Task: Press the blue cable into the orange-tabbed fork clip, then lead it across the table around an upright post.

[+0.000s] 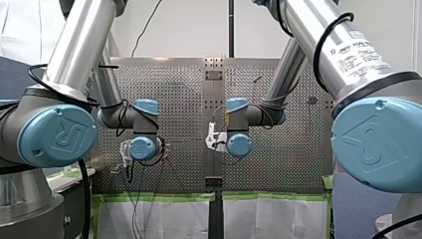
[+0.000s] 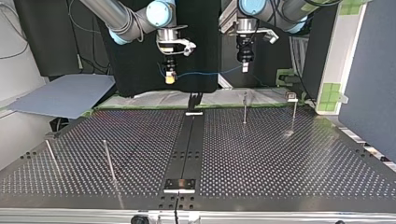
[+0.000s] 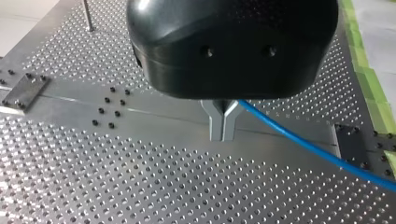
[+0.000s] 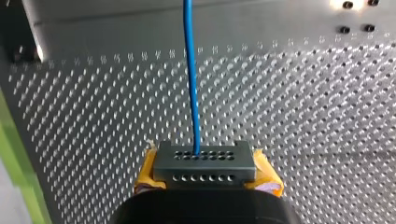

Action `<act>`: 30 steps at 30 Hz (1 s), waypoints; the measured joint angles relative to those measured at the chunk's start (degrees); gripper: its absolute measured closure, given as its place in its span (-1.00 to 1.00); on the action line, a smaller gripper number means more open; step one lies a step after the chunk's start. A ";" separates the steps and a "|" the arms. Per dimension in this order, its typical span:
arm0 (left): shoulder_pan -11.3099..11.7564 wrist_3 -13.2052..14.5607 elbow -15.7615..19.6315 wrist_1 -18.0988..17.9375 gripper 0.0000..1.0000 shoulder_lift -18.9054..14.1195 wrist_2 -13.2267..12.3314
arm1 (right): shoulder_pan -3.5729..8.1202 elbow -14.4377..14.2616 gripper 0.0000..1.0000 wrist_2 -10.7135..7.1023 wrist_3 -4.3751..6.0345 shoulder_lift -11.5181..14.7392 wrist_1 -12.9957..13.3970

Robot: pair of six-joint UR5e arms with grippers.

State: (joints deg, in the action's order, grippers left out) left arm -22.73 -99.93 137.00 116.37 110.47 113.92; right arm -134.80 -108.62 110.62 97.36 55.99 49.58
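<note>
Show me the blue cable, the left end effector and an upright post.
blue cable (image 4: 191, 84): right wrist view, middle of its visible stretch.
left end effector (image 3: 223, 134): left wrist view, between its metal fingertips.
upright post (image 2: 244, 108): top view, mid-height of its shaft.

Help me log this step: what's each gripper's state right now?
Left gripper: closed on the blue cable.
Right gripper: closed on the dark perforated block the cable enters.

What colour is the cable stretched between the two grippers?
Blue. The cable shows best in the right wrist view.
</note>
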 joint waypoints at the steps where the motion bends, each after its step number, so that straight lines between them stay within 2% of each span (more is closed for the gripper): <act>1: 0.43 -0.09 0.00 -0.35 1.00 0.32 -0.43 | 0.09 0.40 1.00 -0.64 0.28 -0.54 0.49; 10: 4.88 0.31 0.00 -3.45 1.00 3.07 -4.87 | 0.37 3.93 1.00 -5.51 1.57 -5.27 2.87; 16: 8.04 1.24 0.00 -4.45 1.00 5.38 -7.70 | 0.62 6.99 1.00 -8.50 1.77 -8.55 3.01; 23: 12.22 1.57 0.00 -6.44 1.00 9.61 -7.98 | 1.42 9.26 1.00 -10.08 1.72 -12.75 2.99; 30: 13.50 2.76 0.00 -6.89 1.00 13.52 -9.24 | 2.60 10.78 1.00 -11.54 1.63 -16.60 2.90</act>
State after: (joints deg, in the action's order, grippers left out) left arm -9.23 -97.17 137.00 109.48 123.99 104.68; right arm -132.20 -97.84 99.07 98.99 39.39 52.48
